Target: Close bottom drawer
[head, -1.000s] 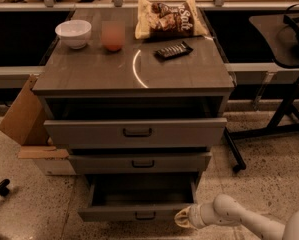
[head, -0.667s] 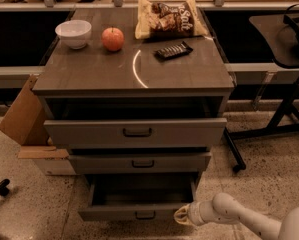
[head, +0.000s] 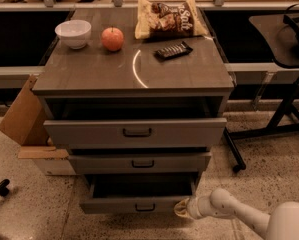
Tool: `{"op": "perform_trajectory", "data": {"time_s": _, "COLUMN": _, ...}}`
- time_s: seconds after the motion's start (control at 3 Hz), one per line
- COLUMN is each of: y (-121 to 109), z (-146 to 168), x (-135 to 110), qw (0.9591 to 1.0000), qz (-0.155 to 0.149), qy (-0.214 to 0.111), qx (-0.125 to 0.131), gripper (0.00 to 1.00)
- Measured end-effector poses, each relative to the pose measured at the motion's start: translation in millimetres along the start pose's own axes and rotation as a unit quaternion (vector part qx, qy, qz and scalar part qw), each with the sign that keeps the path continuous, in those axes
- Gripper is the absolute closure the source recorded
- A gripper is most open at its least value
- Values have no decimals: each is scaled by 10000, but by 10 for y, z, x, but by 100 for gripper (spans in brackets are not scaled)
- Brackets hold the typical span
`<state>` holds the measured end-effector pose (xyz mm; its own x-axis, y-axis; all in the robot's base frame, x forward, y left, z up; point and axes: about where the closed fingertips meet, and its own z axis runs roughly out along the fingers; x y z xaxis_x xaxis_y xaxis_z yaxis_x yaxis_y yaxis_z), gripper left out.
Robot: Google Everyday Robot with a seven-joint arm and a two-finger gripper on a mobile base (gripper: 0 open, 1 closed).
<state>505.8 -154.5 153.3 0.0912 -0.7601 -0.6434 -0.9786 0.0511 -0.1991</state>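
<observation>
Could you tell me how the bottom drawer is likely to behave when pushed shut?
The bottom drawer shows nothing inside, so it is probably light. Its wood front looks stiff. The gripper is at its right front corner; an off-centre push may skew it slightly.

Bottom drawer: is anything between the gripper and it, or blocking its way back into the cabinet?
Nothing visible does. The gripper sits at the right end of the front of the bottom drawer, with no object between them. Nothing shows sticking up from the drawer's box, though its inside is shadowed.
</observation>
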Motion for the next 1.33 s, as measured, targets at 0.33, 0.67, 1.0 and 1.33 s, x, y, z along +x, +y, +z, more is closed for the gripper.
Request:
{"op": "perform_trajectory", "data": {"time_s": 0.33, "y": -146, "z": -13, "x": 12, "qw": 9997, "qz": 68, "qy": -67, "qx": 208, "gripper": 100}}
{"op": "perform_trajectory", "data": {"time_s": 0.67, "y": -266, "z": -59, "x": 2, "qw": 9990, "qz": 111, "qy": -187, "qx": 382, "gripper": 100}}
{"op": "perform_trajectory", "data": {"time_s": 1.0, "y": -373, "z": -100, "x": -15, "qw": 9983, "qz": 139, "qy": -288, "qx": 492, "gripper": 100}}
{"op": "perform_trajectory", "data": {"time_s": 1.33, "y": -439, "z": -94, "x": -68, "qw": 9978, "qz": 154, "qy": -379, "qx": 529, "gripper": 100}}
